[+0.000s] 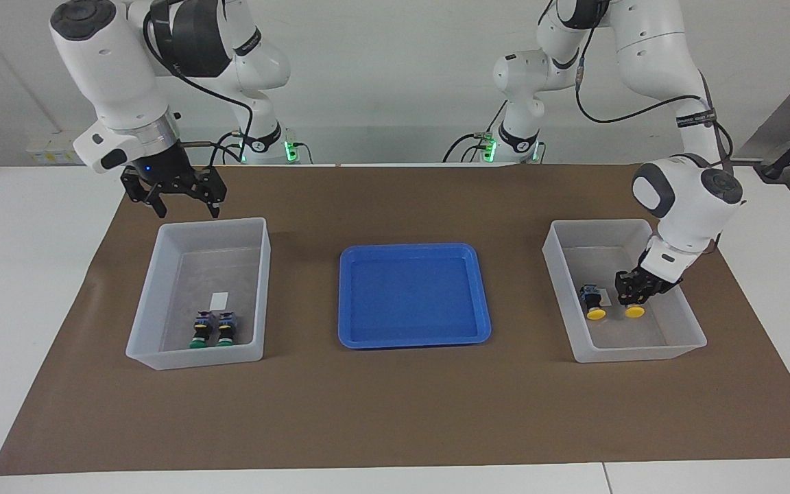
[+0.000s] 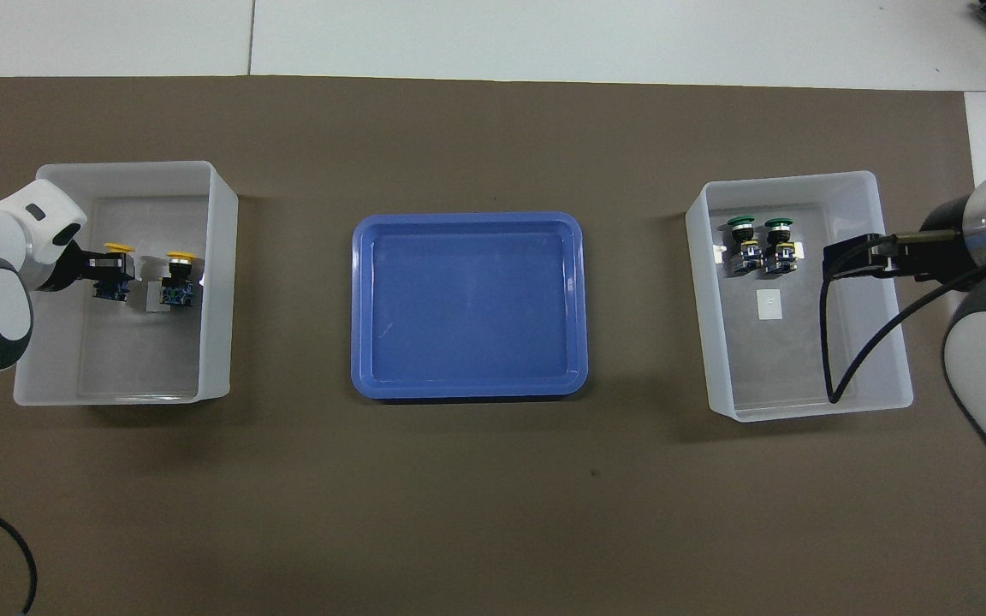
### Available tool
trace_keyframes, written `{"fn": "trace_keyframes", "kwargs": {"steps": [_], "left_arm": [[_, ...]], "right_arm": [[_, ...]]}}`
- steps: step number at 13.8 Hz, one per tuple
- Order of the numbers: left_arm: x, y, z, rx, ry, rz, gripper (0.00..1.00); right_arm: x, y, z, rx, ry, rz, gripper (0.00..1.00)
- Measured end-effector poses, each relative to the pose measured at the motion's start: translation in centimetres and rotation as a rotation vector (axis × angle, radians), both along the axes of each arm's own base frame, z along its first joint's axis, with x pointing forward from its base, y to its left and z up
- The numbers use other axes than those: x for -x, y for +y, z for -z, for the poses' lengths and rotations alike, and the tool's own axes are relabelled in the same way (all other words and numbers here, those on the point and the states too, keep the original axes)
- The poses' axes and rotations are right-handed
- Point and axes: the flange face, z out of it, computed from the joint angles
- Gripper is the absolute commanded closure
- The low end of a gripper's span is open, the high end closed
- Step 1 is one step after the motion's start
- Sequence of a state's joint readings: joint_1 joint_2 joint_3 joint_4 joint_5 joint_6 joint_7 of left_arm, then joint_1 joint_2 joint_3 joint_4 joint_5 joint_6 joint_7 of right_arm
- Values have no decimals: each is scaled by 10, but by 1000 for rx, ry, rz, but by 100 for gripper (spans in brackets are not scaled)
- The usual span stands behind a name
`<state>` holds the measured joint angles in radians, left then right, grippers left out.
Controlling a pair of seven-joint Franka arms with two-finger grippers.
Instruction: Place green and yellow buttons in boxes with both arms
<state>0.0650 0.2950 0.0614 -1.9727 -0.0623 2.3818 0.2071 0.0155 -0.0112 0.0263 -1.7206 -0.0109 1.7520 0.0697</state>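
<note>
Yellow-capped button black-and-blue bodied, clamped by left gripper inside translucent box, right gripper jaws apart

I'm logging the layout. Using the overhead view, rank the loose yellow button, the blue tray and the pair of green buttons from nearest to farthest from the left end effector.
1. Loose yellow button: same box, right beside the left end effector.
2. Blue tray: mid-table.
3. Pair of green buttons: in the box at the right arm's end.

Two white jointed arms with dark grey joint caps. Black cables looped along both. Silver ring above the black fingers of the right arm. Green lights at both bases. Black band with small white writing on the left arm.
</note>
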Motion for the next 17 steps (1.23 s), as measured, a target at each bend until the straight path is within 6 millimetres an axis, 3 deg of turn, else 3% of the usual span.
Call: {"fn": "trace_keyframes", "kwargs": {"steps": [5, 8, 10, 14, 17], "left_arm": [[-15, -7, -26, -1, -4, 21, 14], [-35, -15, -78, -34, 42, 67, 14], [-42, -30, -115, -45, 91, 96, 14], [-37, -76, -176, -80, 189, 102, 13], [-27, -105, -211, -85, 240, 124, 12]], "right_arm": [[0, 0, 0, 0, 0, 0, 0], [0, 0, 0, 0, 0, 0, 0], [0, 0, 0, 0, 0, 0, 0], [0, 0, 0, 0, 0, 0, 0], [0, 0, 0, 0, 0, 0, 0]]}}
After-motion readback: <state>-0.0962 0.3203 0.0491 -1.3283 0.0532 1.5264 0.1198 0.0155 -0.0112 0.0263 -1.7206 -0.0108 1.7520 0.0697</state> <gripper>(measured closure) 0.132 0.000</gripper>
